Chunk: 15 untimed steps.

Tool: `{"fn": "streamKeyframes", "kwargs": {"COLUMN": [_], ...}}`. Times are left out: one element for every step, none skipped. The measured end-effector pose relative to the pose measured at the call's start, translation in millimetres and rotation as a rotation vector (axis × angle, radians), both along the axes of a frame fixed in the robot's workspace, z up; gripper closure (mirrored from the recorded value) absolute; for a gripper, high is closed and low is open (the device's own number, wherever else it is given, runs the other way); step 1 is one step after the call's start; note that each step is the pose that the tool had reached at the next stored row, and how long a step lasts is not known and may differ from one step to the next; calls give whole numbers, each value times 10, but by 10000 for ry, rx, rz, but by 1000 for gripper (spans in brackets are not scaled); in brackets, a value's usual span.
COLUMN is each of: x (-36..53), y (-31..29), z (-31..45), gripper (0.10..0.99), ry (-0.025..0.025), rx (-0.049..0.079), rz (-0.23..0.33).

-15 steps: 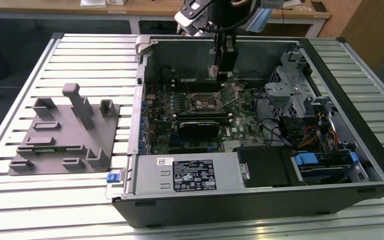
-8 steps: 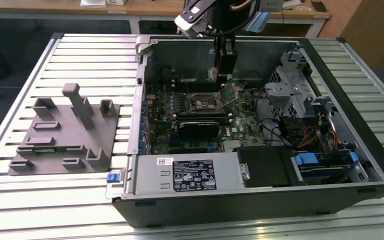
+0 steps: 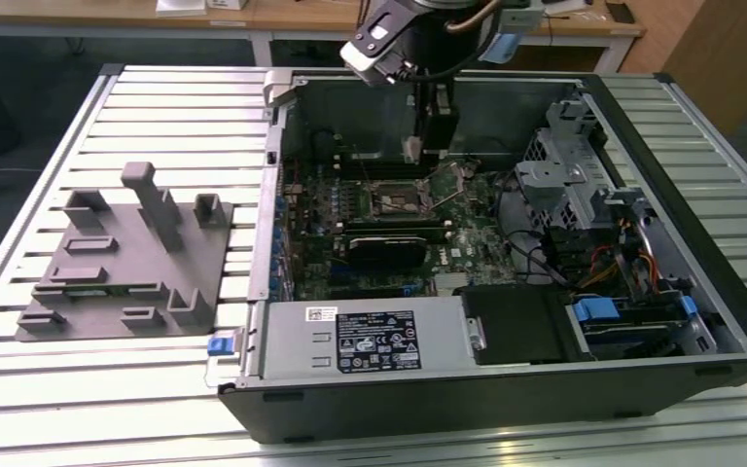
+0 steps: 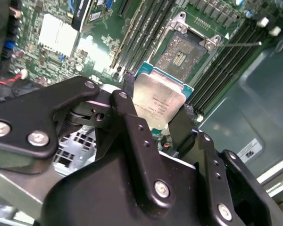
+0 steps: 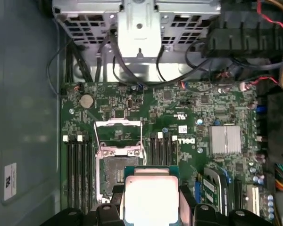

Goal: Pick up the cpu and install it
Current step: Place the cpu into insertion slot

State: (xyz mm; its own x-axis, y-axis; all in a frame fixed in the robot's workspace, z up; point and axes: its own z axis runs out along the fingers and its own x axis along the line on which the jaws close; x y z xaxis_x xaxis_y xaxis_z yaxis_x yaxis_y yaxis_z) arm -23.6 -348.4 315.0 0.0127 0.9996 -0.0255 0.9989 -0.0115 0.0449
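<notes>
My gripper hangs inside the open computer case, shut on the cpu. In both wrist views the cpu is a flat square chip with a pale metal top and a green rim, clamped on two opposite edges by the black fingers. It is held in the air above the motherboard, just beside the black socket. The socket's metal load plate stands open and its contact field is bare.
The case lies on its side on a slatted metal table. A grey fixture sits at the exterior view's left. A white-labelled metal box, a drive cage, cables and memory slots surround the socket.
</notes>
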Motion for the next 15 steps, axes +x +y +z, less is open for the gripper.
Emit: {"fn": "streamKeyframes", "kwargs": {"x": [0, -2, -6, -13, -24, -34, -38, -43, -53, -62, -69, -71, -71, -73, -74], "y": [0, 0, 1, 5, 10, 17, 26, 29, 31, 33, 38, 47, 57, 72, 92], "z": [-18, -36, -54, -72, -91, -108, -127, -138, -142, -146, -153, -169, -189, -207, -225], "gripper": [545, 545, 545, 545, 545, 545, 545, 545, 545, 545, 545, 545, 545, 545, 545], "ry": [-1, -1, -9, -30, -54, -65, -66, -67, -68, -67, -66, -67, -67, -67, -67], "rx": [0, 1, 2, 4, 4, 3, 2, 3, 3, 3, 1, 2, 4, 4, 3], "rz": [179, 329, 423, 487, 526, 549, 557, 557, 557, 557, 557, 557, 557, 558, 558]}}
